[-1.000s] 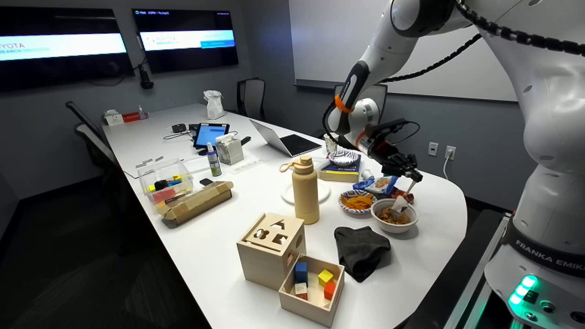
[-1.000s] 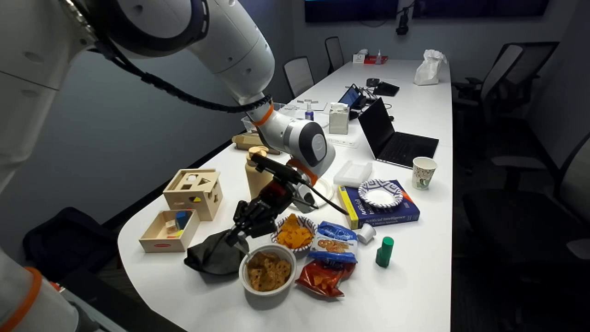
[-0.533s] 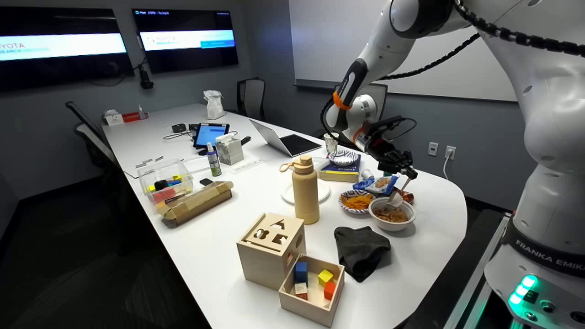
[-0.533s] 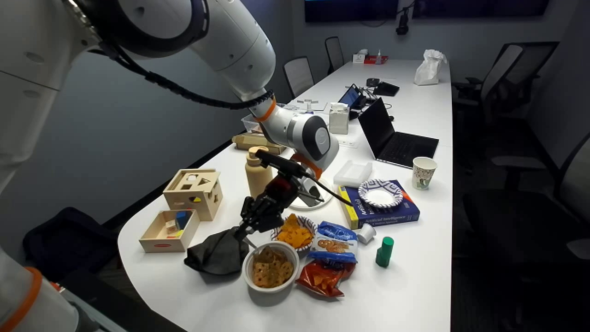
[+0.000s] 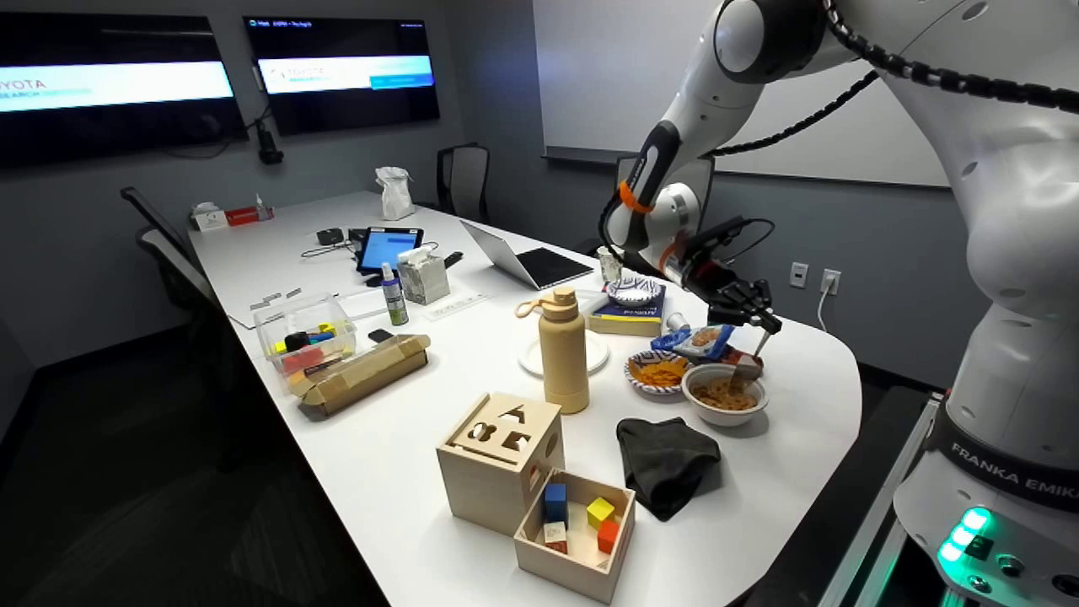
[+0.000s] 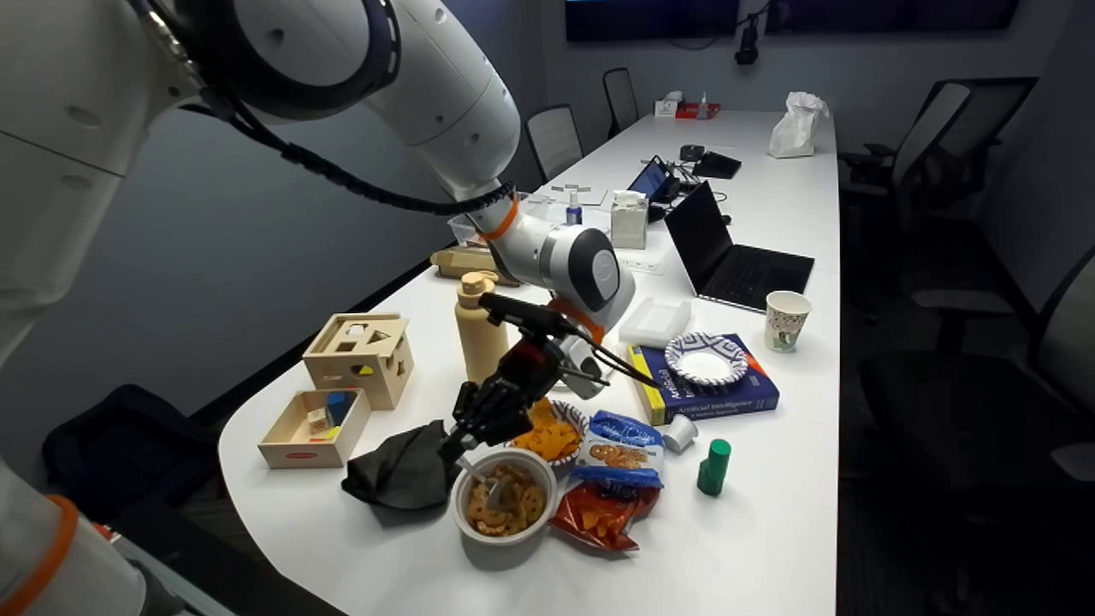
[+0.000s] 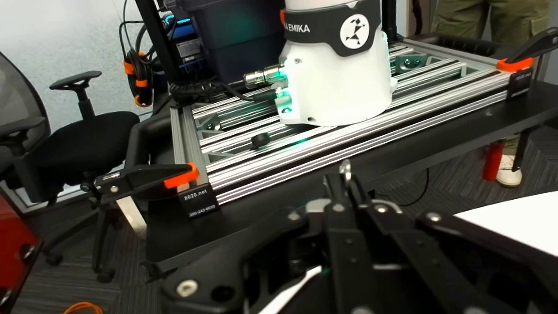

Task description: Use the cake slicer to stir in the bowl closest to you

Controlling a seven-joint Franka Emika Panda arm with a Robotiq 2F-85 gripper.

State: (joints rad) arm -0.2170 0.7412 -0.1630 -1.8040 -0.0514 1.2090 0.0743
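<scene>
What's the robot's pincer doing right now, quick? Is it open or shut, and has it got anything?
Pincer: closed, holding the cake slicer.

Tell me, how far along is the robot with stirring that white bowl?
Done: the gripper holds the cake slicer. In hand: the stirring, it seems, as the slicer's lower end reaches into the white bowl of brown food. Left: probably more stirring, then lifting out, since the slicer is not yet clear of the bowl; how much remains, I cannot tell.
</scene>
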